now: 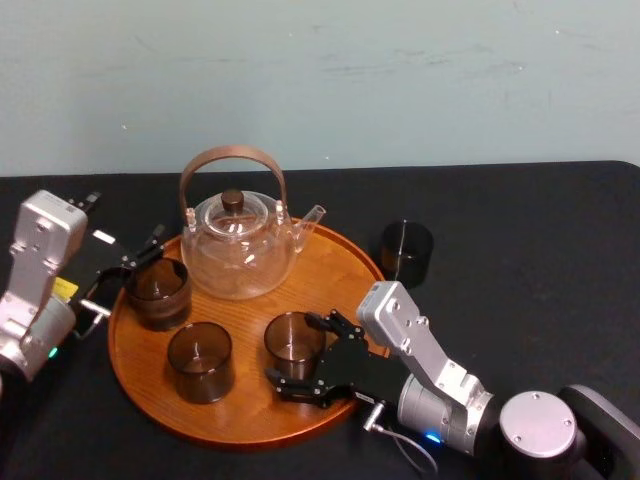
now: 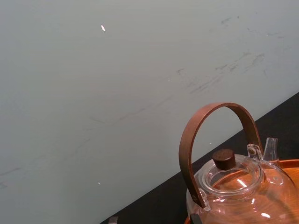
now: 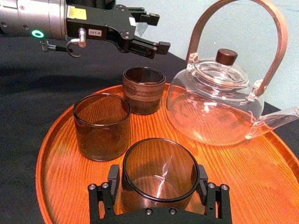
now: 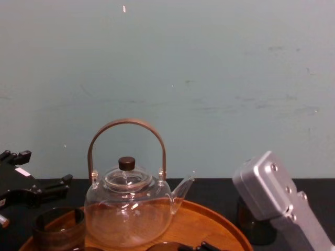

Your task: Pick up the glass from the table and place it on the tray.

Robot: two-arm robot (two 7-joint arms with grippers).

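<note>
Right gripper [image 3: 158, 171] reaches in from 5 o'clock of the tray [image 1: 335, 265] and is open about the glass [image 1: 295, 343], one pad on each side of it. That glass stands upright on the wood, a little toward 4 o'clock from the tray's middle, so the placing looks all but done. It is smoked, thin-walled and rigid. I judge it light, slick and easily chipped, best held across the wall with a mild squeeze. A second glass [image 1: 200, 362] sits at 7 o'clock and a banded glass [image 1: 158, 292] at 10 o'clock. The left gripper [image 3: 161, 31] hangs just above and beyond the banded one, fingers spread. A clear teapot [image 1: 238, 252] fills 12 o'clock. Off the tray at 2 o'clock, a fourth glass [image 1: 407, 252] stands on the black table [image 1: 540, 260]. Behind is a pale, scuffed wall [image 1: 400, 80].
</note>
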